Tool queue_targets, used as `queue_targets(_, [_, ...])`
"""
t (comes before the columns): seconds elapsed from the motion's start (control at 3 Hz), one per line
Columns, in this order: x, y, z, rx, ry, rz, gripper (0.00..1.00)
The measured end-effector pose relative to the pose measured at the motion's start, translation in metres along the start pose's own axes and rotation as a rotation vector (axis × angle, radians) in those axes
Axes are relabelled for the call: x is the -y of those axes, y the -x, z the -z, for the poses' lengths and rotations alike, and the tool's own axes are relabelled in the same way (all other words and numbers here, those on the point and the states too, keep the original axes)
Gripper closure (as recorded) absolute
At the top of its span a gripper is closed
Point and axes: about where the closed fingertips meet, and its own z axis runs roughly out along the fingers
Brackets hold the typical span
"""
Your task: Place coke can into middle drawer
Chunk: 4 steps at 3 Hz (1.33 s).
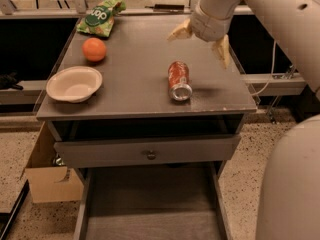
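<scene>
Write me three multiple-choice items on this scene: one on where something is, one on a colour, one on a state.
1. The coke can lies: A) on the floor B) on the cabinet top C) in a basket.
2. The snack bag is: A) green B) blue C) black.
3. The gripper is: A) shut on the can B) open C) out of view.
Key: B, it lies on its side on the top; A, green wrapper at back left; B, fingers spread, hovering above the top just behind the can.
</scene>
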Motion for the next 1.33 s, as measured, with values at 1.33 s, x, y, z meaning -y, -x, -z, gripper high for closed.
queue_targets(1.33, [0.080, 0.034, -0.003, 0.000, -0.094, 0.319, 0.00])
